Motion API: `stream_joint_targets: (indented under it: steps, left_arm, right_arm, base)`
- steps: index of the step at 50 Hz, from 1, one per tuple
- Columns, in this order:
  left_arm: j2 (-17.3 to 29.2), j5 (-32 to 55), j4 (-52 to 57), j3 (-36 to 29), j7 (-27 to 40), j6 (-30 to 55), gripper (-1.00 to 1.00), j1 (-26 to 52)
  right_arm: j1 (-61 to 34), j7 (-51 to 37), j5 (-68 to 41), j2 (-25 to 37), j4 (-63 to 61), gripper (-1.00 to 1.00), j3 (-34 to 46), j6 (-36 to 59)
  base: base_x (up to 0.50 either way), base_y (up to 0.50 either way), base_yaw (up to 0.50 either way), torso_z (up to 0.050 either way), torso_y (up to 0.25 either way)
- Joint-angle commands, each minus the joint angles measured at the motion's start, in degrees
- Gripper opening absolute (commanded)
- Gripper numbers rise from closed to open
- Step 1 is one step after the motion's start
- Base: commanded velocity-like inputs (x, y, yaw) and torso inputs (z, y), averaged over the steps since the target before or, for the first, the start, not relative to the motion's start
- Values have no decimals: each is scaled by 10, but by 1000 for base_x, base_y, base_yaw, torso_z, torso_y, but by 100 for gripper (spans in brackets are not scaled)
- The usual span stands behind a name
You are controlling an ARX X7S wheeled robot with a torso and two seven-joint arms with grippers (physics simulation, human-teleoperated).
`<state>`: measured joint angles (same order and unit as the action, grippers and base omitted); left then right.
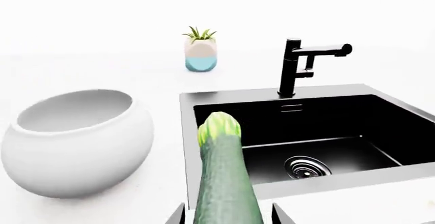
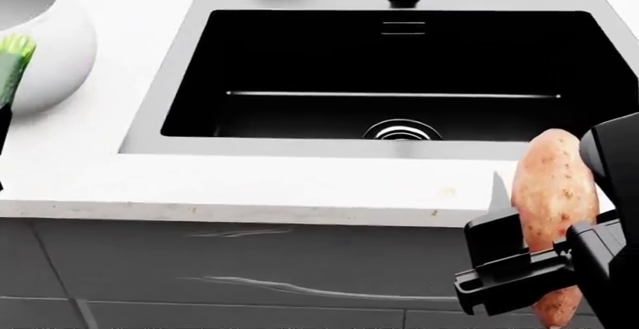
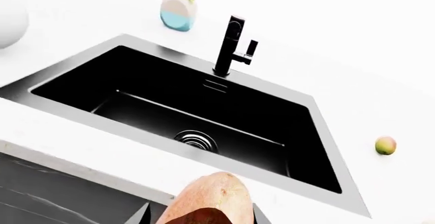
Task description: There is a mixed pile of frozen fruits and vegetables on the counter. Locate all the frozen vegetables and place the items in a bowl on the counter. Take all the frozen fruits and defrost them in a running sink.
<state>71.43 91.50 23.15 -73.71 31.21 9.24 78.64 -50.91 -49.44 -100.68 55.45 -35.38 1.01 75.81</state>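
A long green zucchini [image 1: 221,173] sticks out from my left gripper [image 1: 227,215], which is shut on it; its pale tip hangs over the near left corner of the black sink [image 1: 380,132], just right of the white bowl [image 1: 75,142]. In the head view the zucchini [image 2: 12,63] shows at the left edge beside the bowl [image 2: 45,37]. My right gripper [image 3: 201,215] is shut on a tan sweet potato [image 3: 204,201], held upright off the counter's front edge near the sink's right corner [image 2: 554,194]. A small yellow-green fruit [image 3: 385,145] lies on the counter right of the sink.
A black faucet [image 1: 299,66] stands behind the sink with its spout turned sideways; no water shows. A small potted plant [image 1: 200,51] sits on the counter behind, between bowl and faucet. The drain [image 2: 402,129] is in the basin's floor. Dark cabinet fronts [image 2: 250,277] lie below the counter edge.
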Motion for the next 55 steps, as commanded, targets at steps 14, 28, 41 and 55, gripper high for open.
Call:
stream_joint_targets:
  steps: [14, 28, 41, 55]
  left_arm:
    - [26, 24, 10, 17, 28, 21, -100, 31]
    - [39, 25, 13, 21, 29, 19, -100, 30]
    - [33, 18, 14, 16, 30, 6, -100, 13]
    - [25, 14, 9, 15, 28, 8, -100, 10]
  right_arm:
    - [-20, 39, 48, -11, -2, -100, 14, -1]
    - [-19, 50, 81, -10, -3, -100, 23, -3]
    - [-6, 63, 101, -8, -9, -100, 29, -8]
    - [-14, 52, 107, -1, -11, -100, 39, -6]
  base:
    - [-17, 500, 0, 0, 0]
    - [170, 498, 0, 0, 0]
    - [436, 378, 0, 0, 2]
    - [407, 417, 0, 0, 1]
